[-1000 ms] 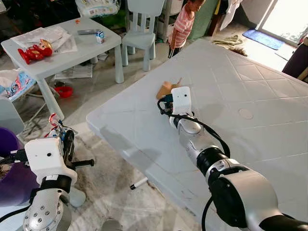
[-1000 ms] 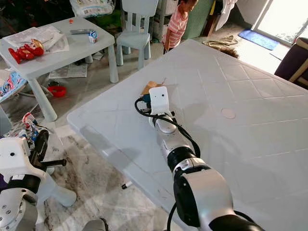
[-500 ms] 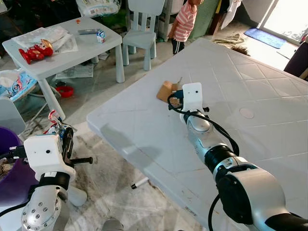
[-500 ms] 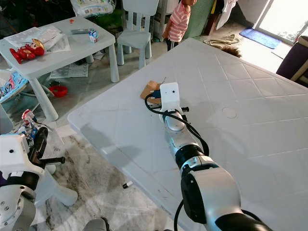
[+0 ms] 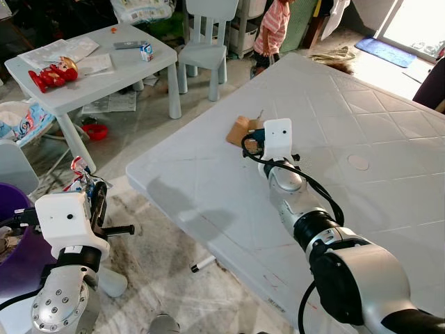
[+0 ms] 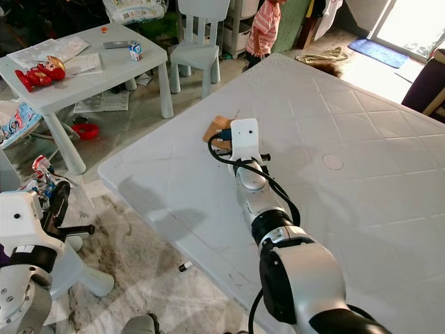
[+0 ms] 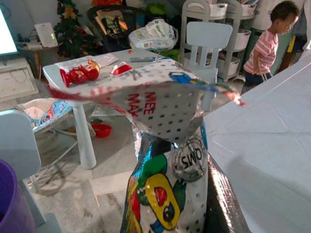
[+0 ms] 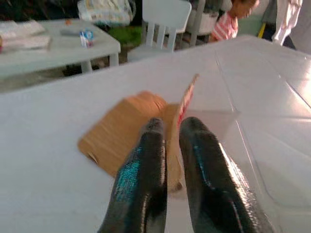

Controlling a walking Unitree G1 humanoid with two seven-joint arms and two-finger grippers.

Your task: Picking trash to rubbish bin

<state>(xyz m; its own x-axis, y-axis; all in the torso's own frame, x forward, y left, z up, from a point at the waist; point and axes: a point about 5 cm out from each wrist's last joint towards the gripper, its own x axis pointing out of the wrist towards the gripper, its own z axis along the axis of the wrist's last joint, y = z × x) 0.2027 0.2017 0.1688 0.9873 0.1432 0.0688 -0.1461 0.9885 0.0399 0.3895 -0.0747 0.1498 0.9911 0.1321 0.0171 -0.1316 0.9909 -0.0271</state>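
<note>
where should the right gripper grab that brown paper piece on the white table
Probably by the upturned flap of the brown paper piece, coming in low along the white table: the rest lies flat, and the right gripper already has that raised edge between its fingers.

the big bench (image 5: pixel 361 125) takes up the right and middle of the scene. on it, near its left edge, lies a flat paper packet (image 5: pixel 241 129), and the right hand (image 8: pixel 167 145) reaches over the bench from the near side, its fingers close together at the packet's edge. off the bench to the near left, over the floor, the left hand (image 5: pixel 94 202) holds a snack wrapper (image 7: pixel 167 160). behind it on the far left stands a small bench (image 5: pixel 90 76) with a toy (image 5: pixel 50 74) and papers (image 5: pixel 62 50) on it. a small chair (image 5: pixel 206 42) stands just right of that, and a person (image 5: pixel 270 31) beyond the big bench's far corner.
</note>
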